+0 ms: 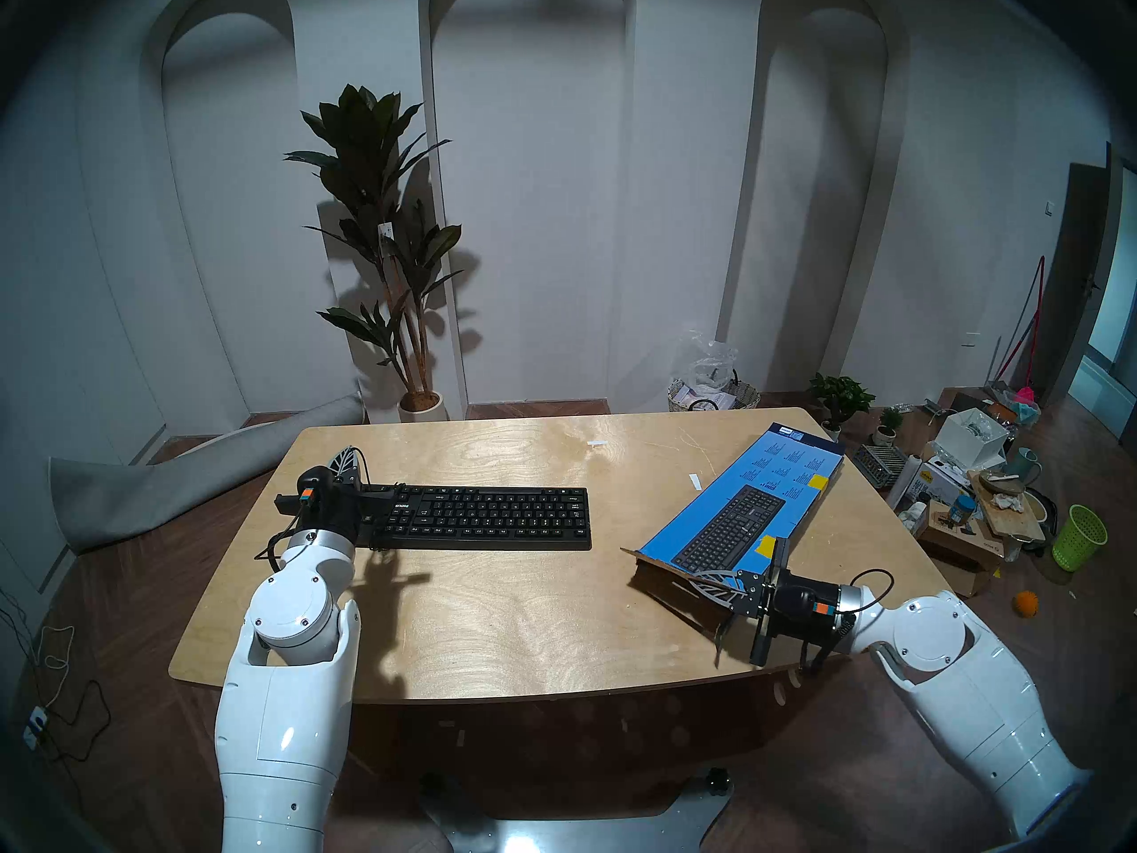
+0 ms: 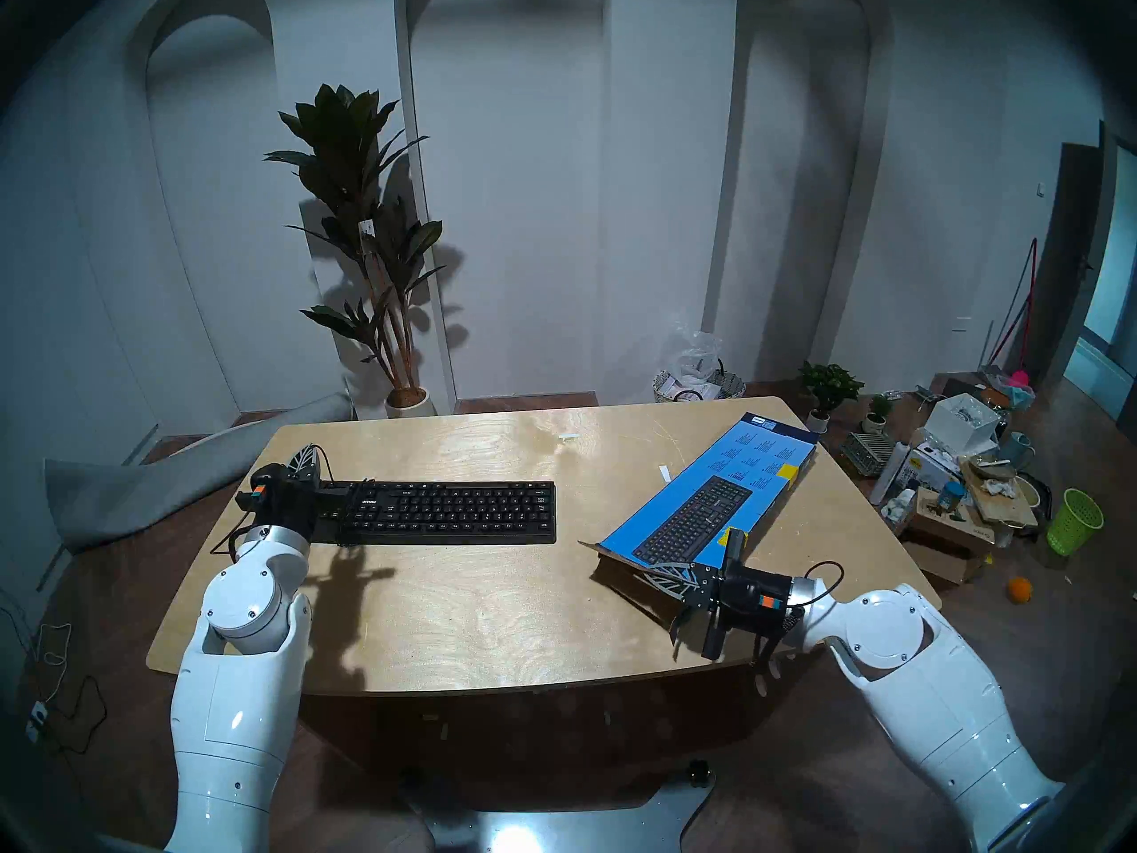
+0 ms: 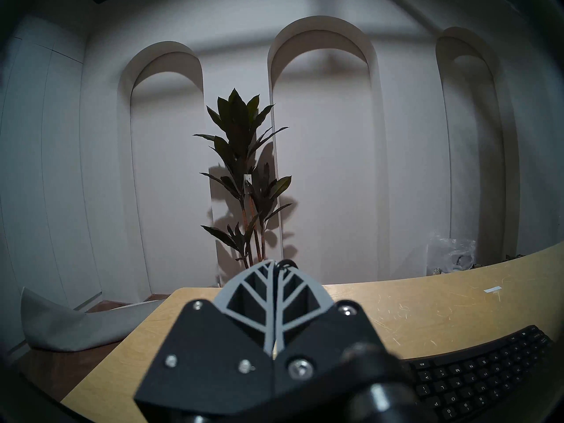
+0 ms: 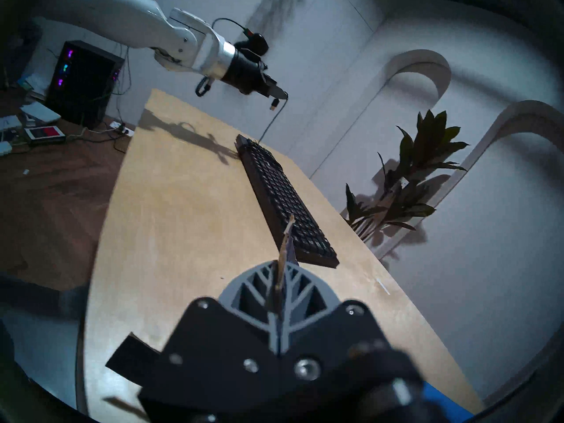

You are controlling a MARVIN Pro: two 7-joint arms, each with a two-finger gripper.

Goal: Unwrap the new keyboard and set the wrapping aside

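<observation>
Left pincer (image 1: 349, 462) closed on the cable (image 4: 272, 117), above surface (image 1: 492, 618) left edge. Keyboard (image 1: 486, 517) out, flat, left of centre. Box (image 1: 747, 504) at right edge, near end lifted; right pincer (image 1: 707, 586) clamped on its flap. Unwrapping done; box and cable not yet released.

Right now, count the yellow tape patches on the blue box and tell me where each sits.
2 show. One yellow patch sits at the right edge of the blue box, in its far half; the other is at the same edge near the open end. Any underneath are hidden.
</observation>
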